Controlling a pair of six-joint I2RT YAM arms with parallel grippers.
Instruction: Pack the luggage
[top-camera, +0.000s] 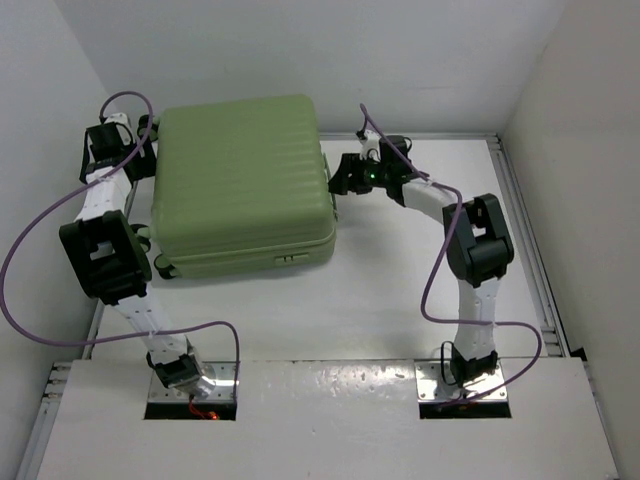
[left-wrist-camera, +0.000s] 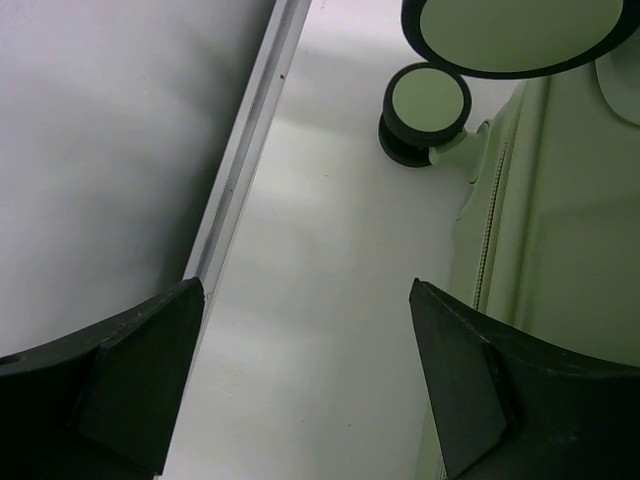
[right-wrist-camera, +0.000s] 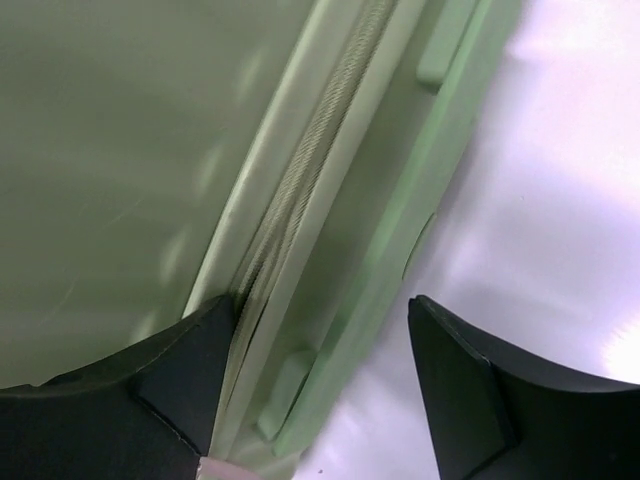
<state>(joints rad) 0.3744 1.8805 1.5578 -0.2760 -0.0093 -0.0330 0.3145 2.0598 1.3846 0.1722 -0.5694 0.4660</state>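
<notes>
Two arms, one big green case, and it looks like we're near the end of this one. The luggage (top-camera: 240, 180) lies flat on the table (top-camera: 400, 300) with its lid down, at about 11 o'clock from the table's middle in the top view. None of the lining or contents show, so my guess is the filling and folding-shut part is done.

The left gripper (left-wrist-camera: 305, 290) is at the case's 9 o'clock side, fingers spread wide with nothing between them. It hangs over bare tabletop, with the black wheels (left-wrist-camera: 428, 100) up at 1 o'clock in its wrist view.

The right gripper (right-wrist-camera: 320, 305) is at the case's 3 o'clock edge, also spread open and empty. In its wrist view, one finger (right-wrist-camera: 170, 380) sits right against the zipper (right-wrist-camera: 310, 180) that runs between the two shell halves.

What's left, I reckon, is pressing the halves snug and zipping up. I can't tell whether that zipper is actually done up; the seam looks a touch gappy down by the finger, and no slider is in view.
</notes>
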